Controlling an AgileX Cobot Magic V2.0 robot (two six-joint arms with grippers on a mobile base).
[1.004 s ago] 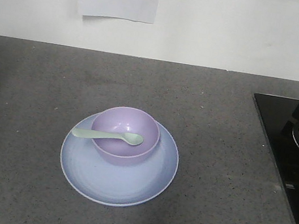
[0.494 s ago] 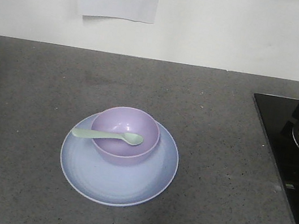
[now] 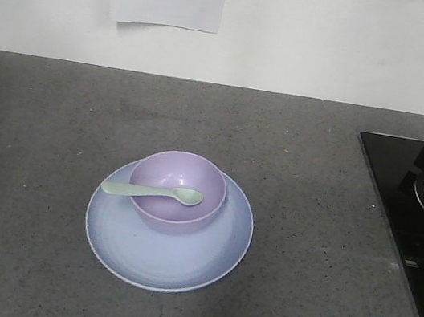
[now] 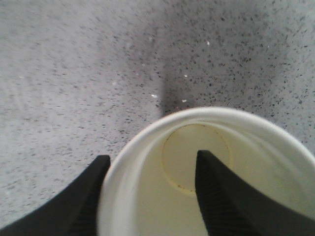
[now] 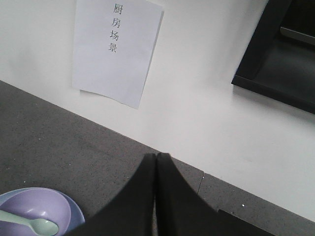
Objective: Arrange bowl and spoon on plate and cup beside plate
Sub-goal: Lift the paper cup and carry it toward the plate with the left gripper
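Your left end effector [image 4: 150, 196] is open around the cup [image 4: 206, 172] wall; the plate [image 3: 177, 271] lies out of its view. Right end effector [image 5: 156, 162] pressed together.

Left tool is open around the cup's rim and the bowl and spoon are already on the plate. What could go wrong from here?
1. The left tool straddles only the cup wall, one finger inside, one outside; the paper rim could buckle or slip.
2. The spoon lies across the bowl with its handle overhanging toward the plate's left edge; bringing the cup in there could knock it off.
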